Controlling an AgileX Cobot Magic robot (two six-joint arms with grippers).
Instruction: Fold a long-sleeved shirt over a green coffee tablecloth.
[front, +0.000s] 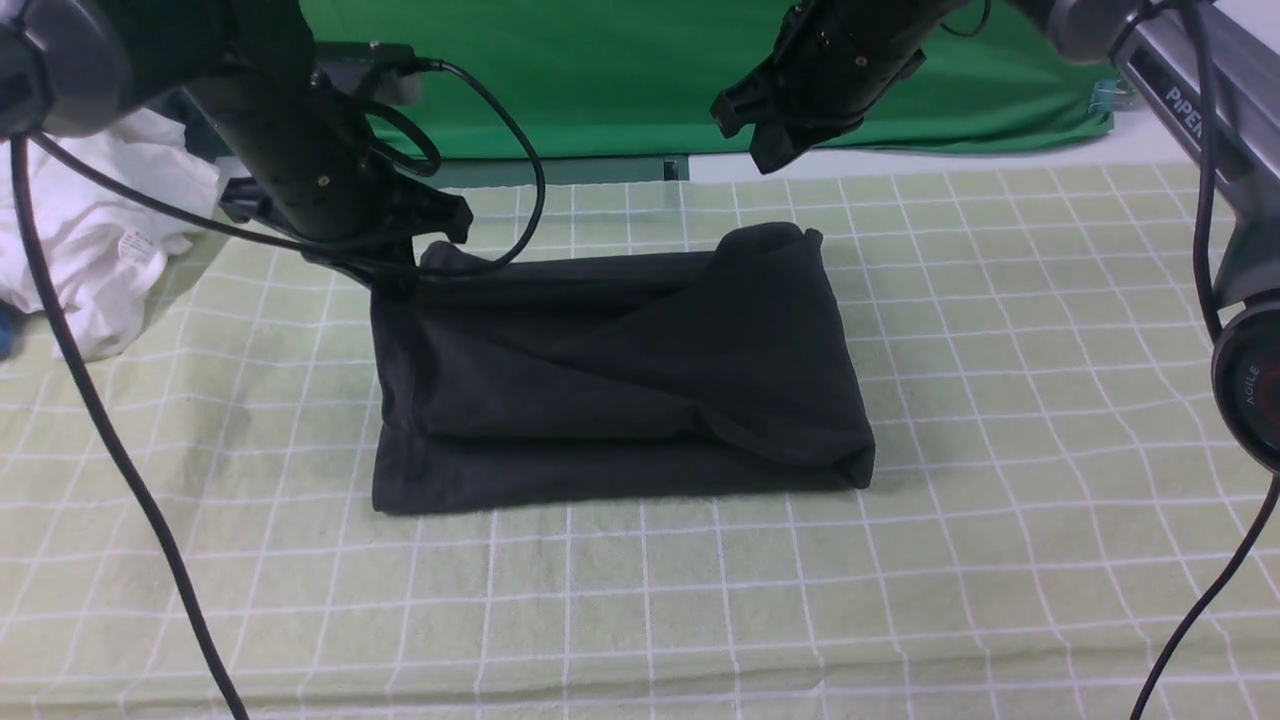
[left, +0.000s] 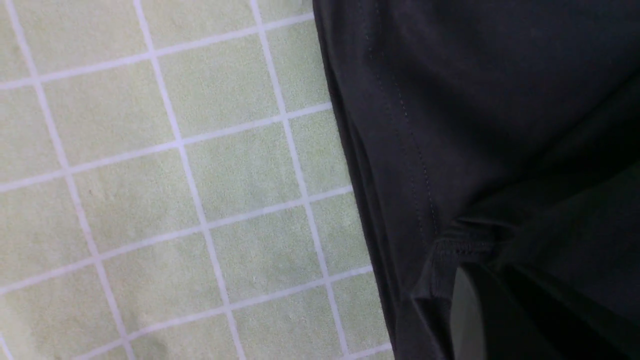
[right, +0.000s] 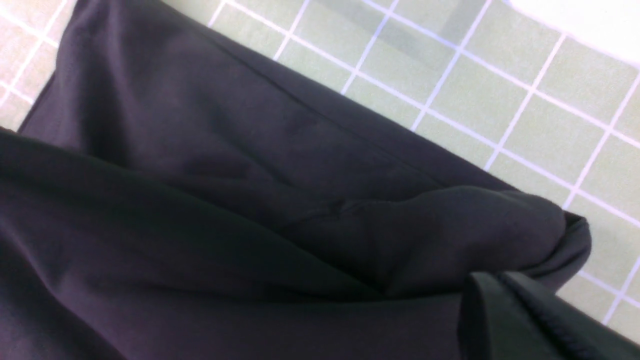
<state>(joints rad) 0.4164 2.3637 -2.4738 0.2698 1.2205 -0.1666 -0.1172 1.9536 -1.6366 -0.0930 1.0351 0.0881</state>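
1. Black, soft and matte, the long-sleeved shirt (front: 620, 380) lies folded into a thick, roughly rectangular bundle in the middle of the wide pale yellow-green tablecloth with thin white grid lines (front: 1000, 330). Layered flaps cross its top in shallow diagonal creases.
2. The bundle's near edge lies flat on the cloth, while its far right corner humps up in a rounded bulge.
3. The black left gripper (front: 400, 275) sits low at the shirt's far left corner, against the fabric. The arm's body hides its jaws in the front view; they are shut, but it cannot be told whether they hold the cloth.
4. The left wrist view shows a broad stretch of the shirt with a stitched hem beside the slightly fuzzy checked tablecloth (left: 175, 175).
5. The black right gripper (front: 765, 135) hangs in the air above and behind the far right corner, clear of the shirt. Its jaws are shut.
6. The right wrist view shows smooth, heavy folds of the shirt (right: 225, 200) ending in a rounded corner on the tablecloth (right: 525, 100).
7. A rumpled white garment (front: 90, 250) lies at the table's left edge, and a plain bright green fabric (front: 620, 70) hangs behind the table.
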